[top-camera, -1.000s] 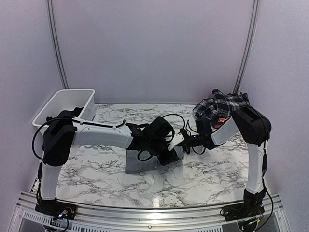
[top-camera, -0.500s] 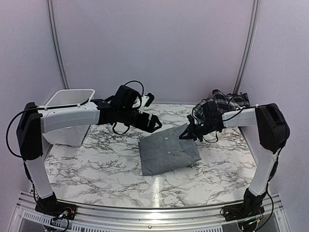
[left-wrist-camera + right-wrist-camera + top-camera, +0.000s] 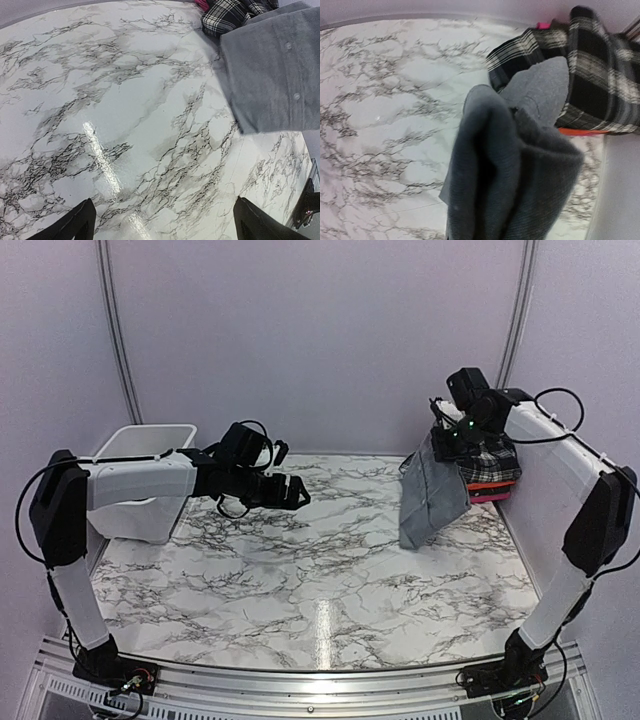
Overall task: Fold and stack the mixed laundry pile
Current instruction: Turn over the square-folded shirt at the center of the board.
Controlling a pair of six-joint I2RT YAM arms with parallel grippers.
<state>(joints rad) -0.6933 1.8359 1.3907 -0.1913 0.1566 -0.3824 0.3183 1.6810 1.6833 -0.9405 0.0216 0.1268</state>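
Above the plaid piece (image 3: 492,464), right tool (image 3: 444,437) clamps grey shirt (image 3: 430,498); left tool (image 3: 293,496) gapes.

From the right wrist, the grey shirt (image 3: 510,170) bunches up close and blurred, and hides the fingers of the right gripper (image 3: 447,437). The red-pink piece (image 3: 488,496) shows only a sliver under the plaid piece (image 3: 485,465). From the left wrist, the shirt runs off the right edge

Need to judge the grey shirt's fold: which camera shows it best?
Top external: the whole grey shirt hangs from the right gripper beside the plaid piece. Left wrist shows a cropped part with two buttons; right wrist shows only bunched cloth up close.
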